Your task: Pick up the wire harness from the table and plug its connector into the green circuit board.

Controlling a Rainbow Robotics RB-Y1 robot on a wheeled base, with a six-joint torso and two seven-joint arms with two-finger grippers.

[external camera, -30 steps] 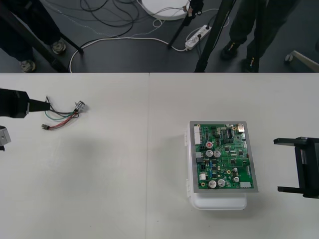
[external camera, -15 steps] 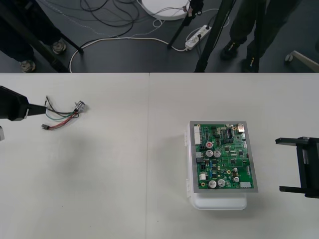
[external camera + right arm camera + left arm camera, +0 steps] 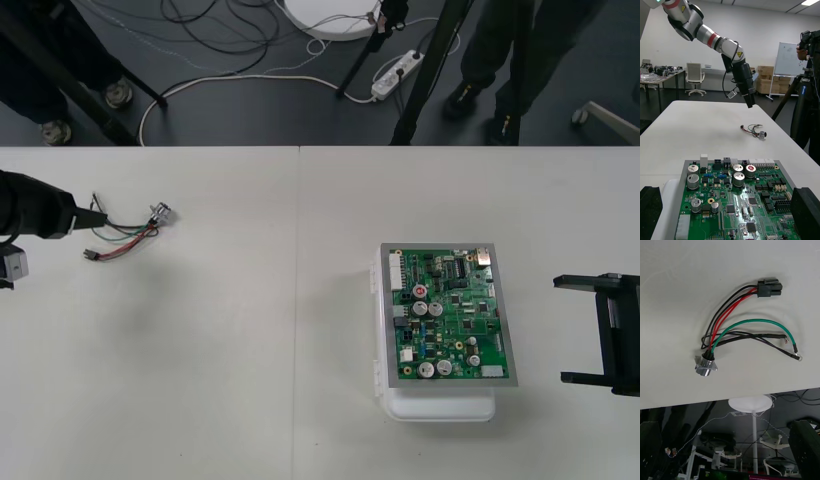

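Observation:
The wire harness (image 3: 125, 236) lies loose on the table at the far left, with its metal socket (image 3: 160, 213) at one end and its black plug (image 3: 90, 257) at the other. My left gripper (image 3: 92, 213) hovers just left of it. From the left wrist, the plug (image 3: 769, 288), the red, black and green wires and the socket (image 3: 705, 365) lie flat on the table, and the fingers (image 3: 805, 450) stand far apart, open. The green circuit board (image 3: 450, 315) sits on its white base at the right. My right gripper (image 3: 582, 331) waits open beside the board (image 3: 737, 202).
A seam (image 3: 298, 300) runs down the table between harness and board. Beyond the far table edge, cables, a power strip (image 3: 397, 72) and tripod legs stand on the dark floor. From the right wrist, the left arm (image 3: 741, 80) hangs over the harness (image 3: 754, 131).
The left gripper has turned at the wrist and its tip has crept slightly toward the harness. The right gripper has slid a little toward the table's right edge. The harness has not moved.

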